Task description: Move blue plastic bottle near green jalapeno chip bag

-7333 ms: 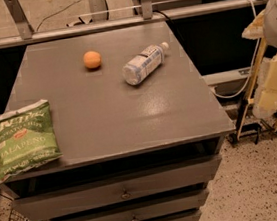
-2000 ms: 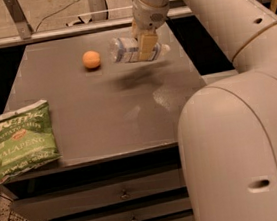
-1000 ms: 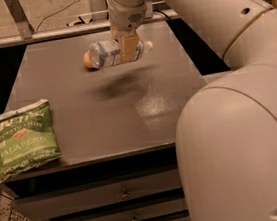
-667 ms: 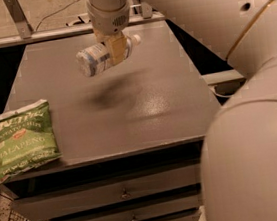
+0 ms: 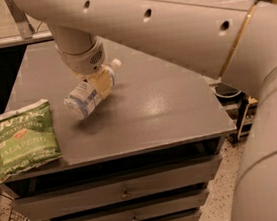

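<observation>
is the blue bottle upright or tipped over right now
Tipped, near horizontal: the blue plastic bottle sits clamped in the gripper above the table, cap pointing away from the green jalapeno chip bag.

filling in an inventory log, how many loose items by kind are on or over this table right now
Bottles: 1, the blue plastic bottle, gripped by the gripper over the middle of the table
Chip bags: 1, the green jalapeno chip bag, lying flat at the table's front left corner
Balls: 1, the orange ball, toward the back of the table, hidden behind the arm
Total: 3
</observation>
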Robot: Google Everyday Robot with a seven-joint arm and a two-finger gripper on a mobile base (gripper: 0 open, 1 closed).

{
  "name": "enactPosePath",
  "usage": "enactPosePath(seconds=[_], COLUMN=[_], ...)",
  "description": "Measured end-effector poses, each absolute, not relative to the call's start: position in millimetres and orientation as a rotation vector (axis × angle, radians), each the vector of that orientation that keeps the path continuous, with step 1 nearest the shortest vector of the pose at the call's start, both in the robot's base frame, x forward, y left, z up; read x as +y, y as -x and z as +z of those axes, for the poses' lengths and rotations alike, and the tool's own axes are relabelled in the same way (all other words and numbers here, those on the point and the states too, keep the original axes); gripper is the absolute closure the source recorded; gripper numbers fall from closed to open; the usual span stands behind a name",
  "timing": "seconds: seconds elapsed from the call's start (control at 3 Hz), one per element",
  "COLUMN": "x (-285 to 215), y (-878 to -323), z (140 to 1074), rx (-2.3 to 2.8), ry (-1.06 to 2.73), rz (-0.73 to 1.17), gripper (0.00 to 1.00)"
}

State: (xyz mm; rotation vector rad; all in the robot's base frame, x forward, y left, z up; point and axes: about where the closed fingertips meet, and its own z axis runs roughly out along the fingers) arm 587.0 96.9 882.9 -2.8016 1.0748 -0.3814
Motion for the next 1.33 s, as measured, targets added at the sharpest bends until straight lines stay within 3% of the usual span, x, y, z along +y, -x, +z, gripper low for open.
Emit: enactPosePath(seconds=[0.67, 1.33], x=[122, 123], y=[-552, -552], z=[840, 842], rx=[0.901, 0.899], ry=[2.967, 2.963], rz=[-0.279, -0.281], gripper=[0.98, 0.53])
